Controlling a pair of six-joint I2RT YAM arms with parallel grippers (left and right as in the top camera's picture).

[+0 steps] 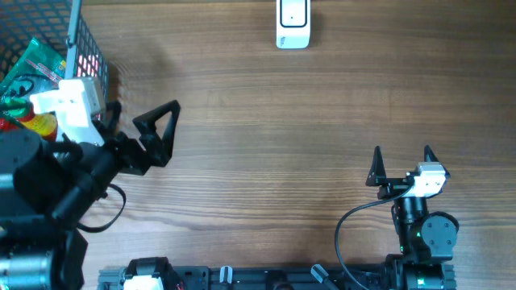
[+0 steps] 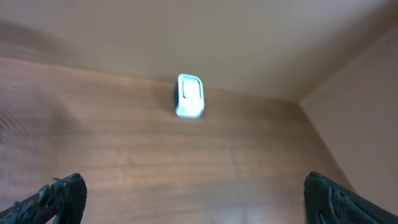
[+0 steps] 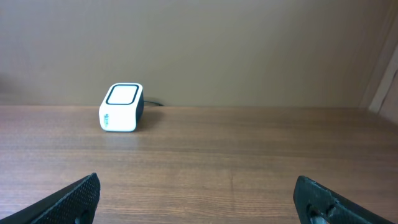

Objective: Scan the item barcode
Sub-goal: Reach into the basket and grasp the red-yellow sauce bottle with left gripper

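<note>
The white barcode scanner (image 1: 293,22) stands at the far middle of the wooden table; it also shows in the left wrist view as scanner (image 2: 189,96) and in the right wrist view as scanner (image 3: 122,107). Packaged items, among them a green packet (image 1: 36,60), lie in a wire basket (image 1: 83,50) at the far left. My left gripper (image 1: 145,107) is open and empty just right of the basket, with bare wood between its fingers (image 2: 62,199). My right gripper (image 1: 402,153) is open and empty at the near right, pointing towards the scanner.
A red and yellow packet (image 1: 24,122) shows in the basket, partly hidden by my left arm. A black cable (image 1: 347,234) loops beside the right arm's base. A wall rises right behind the scanner.
</note>
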